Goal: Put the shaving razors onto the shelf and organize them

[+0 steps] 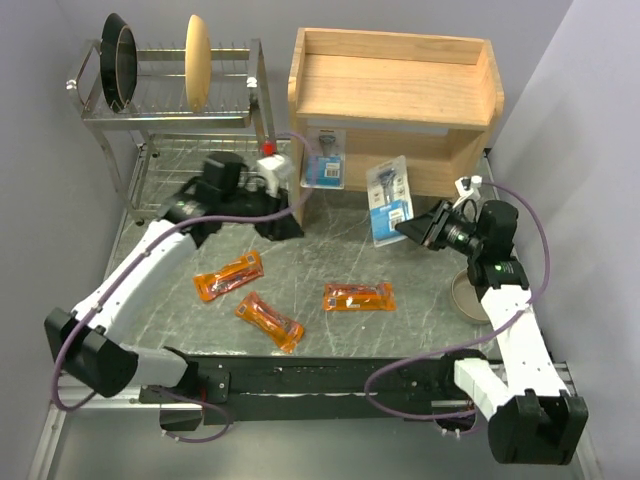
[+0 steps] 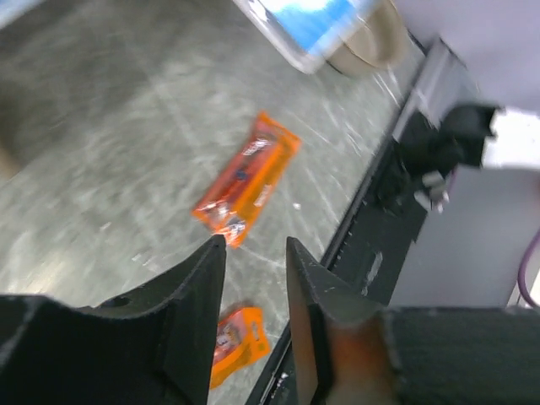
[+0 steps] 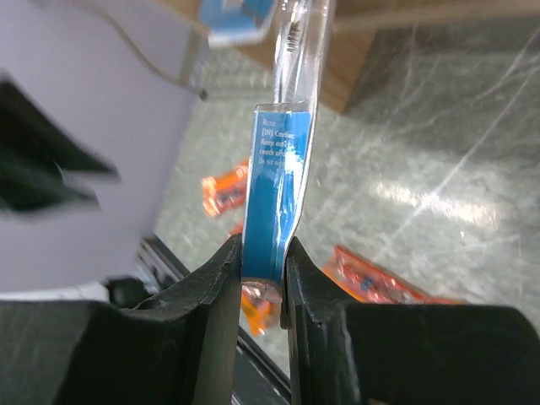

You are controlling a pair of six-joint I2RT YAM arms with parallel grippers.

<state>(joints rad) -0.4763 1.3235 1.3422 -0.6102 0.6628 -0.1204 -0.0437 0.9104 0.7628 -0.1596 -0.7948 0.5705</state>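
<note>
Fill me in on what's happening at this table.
The right gripper is clamped on the bottom edge of a blue-and-white blister card, holding it upright just in front of the lower tier of the wooden shelf. A second blister card appears to stand at the left end of that tier. The left gripper is near the shelf's left side, jaws apart and empty. Three orange packets lie on the table, not yet shelved.

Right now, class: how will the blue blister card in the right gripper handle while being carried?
Probably stiff: the blister card juts straight from the right gripper, pinched only at one end, without drooping. Likely light, since that small grip carries it. Its glossy clear front could let it swivel or slip.
</note>
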